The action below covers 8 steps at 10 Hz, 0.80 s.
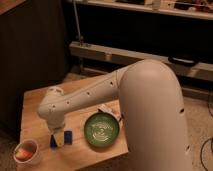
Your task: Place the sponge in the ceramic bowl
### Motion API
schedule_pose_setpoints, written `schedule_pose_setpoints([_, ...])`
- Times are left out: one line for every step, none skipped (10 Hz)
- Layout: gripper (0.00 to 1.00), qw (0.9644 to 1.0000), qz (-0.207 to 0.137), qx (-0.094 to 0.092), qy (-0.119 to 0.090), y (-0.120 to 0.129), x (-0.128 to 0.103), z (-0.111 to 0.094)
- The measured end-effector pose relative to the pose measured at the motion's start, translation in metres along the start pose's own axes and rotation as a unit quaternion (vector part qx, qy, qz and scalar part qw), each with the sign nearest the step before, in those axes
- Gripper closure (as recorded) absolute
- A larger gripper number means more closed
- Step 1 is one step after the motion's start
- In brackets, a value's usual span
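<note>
The gripper (59, 136) is hanging low off the wrist at the front-left of the wooden table (35, 102), right at the sponge (68, 137). Dark blue is showing on both sides of it, so it's standing over or in front of the sponge's middle. Can't tell whether it's open or closed on the sponge. The sponge is lying flat on the tabletop, just left of the ceramic bowl (101, 131), not in it. The bowl is sitting upright w/ only its ring pattern showing inside. My read: the arm is reaching down there b/c the sponge needs gripping from above before crossing to the bowl (a short trip). A white cup (36, 150) w/ orange contents is sitting near the sponge, prob. worth avoiding. No brand, label or writing is showing readably anywhere
</note>
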State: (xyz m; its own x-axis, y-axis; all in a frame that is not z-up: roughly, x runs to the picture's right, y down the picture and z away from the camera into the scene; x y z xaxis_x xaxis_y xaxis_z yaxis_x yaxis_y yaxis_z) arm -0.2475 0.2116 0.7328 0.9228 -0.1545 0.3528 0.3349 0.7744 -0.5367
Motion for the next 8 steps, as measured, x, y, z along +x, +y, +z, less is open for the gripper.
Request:
schedule_pose_setpoints([0.20,1.0000,0.003,0.003,0.005,0.007,0.006,0.002])
schedule_pose_setpoints([0.20,1.0000,0.002,0.005,0.006,0.010,0.009,0.006])
schedule_pose_setpoints([0.20,1.0000,0.002,0.004,0.005,0.012,0.009,0.012])
schedule_pose_setpoints([0.20,1.0000,0.000,0.001,0.002,0.014,0.009,0.025])
schedule_pose_setpoints([0.20,1.0000,0.000,-0.001,-0.002,0.014,0.011,0.036])
schedule_pose_setpoints([0.20,1.0000,0.002,-0.004,-0.005,0.015,0.011,0.044])
schedule_pose_setpoints([0.20,0.9999,0.003,-0.007,-0.008,0.015,0.010,0.051])
schedule_pose_setpoints([0.20,0.9999,0.003,-0.011,-0.011,0.014,0.010,0.056])
